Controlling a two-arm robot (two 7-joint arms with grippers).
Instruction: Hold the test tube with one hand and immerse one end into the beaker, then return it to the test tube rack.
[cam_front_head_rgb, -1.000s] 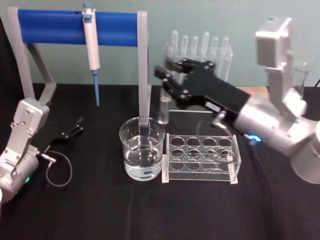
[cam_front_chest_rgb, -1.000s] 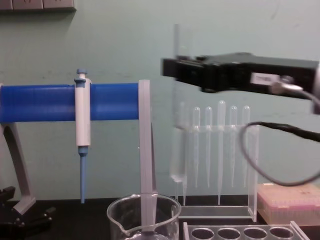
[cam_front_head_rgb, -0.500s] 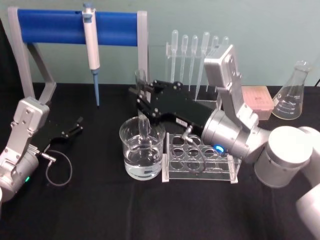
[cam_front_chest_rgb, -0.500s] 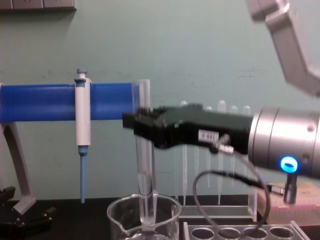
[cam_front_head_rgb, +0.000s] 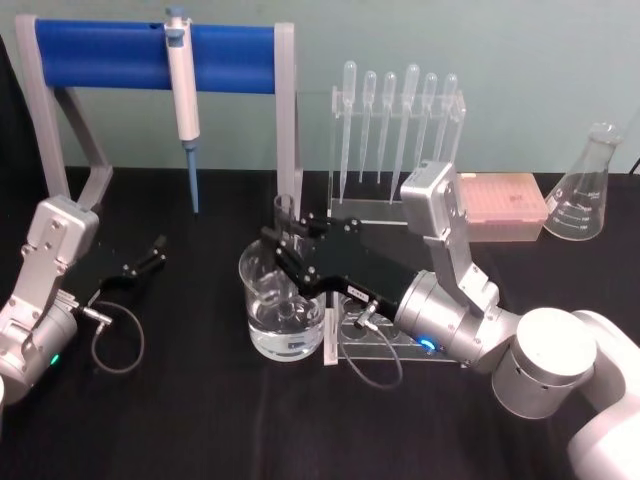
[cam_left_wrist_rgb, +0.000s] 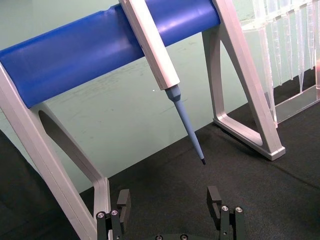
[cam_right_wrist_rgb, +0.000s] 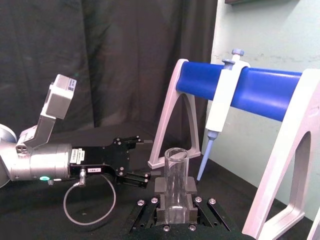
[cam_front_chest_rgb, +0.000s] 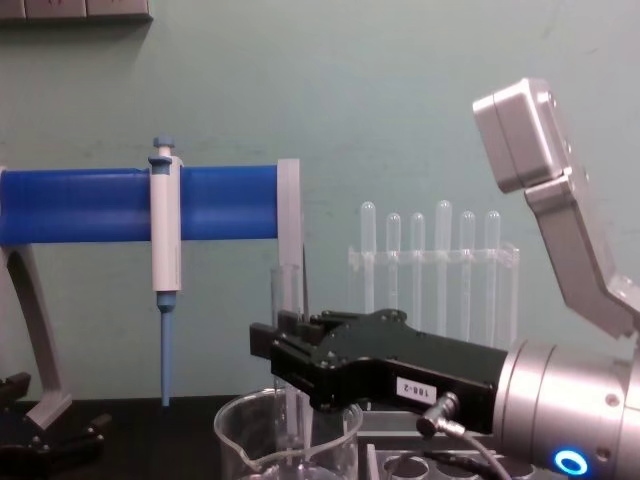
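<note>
Test tube (cam_front_head_rgb: 284, 212) lower end indistinct inside beaker (cam_front_head_rgb: 262, 335); right gripper (cam_front_head_rgb: 286, 246) jaws pinch it; left gripper (cam_left_wrist_rgb: 169, 200) jaws spread.

You had the test tube (cam_front_head_rgb: 285, 214), a long clear glass tube with an open rim, held upright in the right claw (cam_front_head_rgb: 286, 246). The black claw gripped it below the rim, 1 finger on each side, and the wrist view showed the tube (cam_right_wrist_rgb: 175, 181) standing straight up between those fingers. Its lower end reached down past the rim of the beaker (cam_front_head_rgb: 260, 330), a wide clear glass vessel with a pouring spout, part filled with clear liquid, standing on the black desk. From the chest, the tube (cam_front_chest_rgb: 285, 300) rose above the claw (cam_front_chest_rgb: 292, 358) and the beaker (cam_front_chest_rgb: 243, 452) sat directly beneath.
</note>
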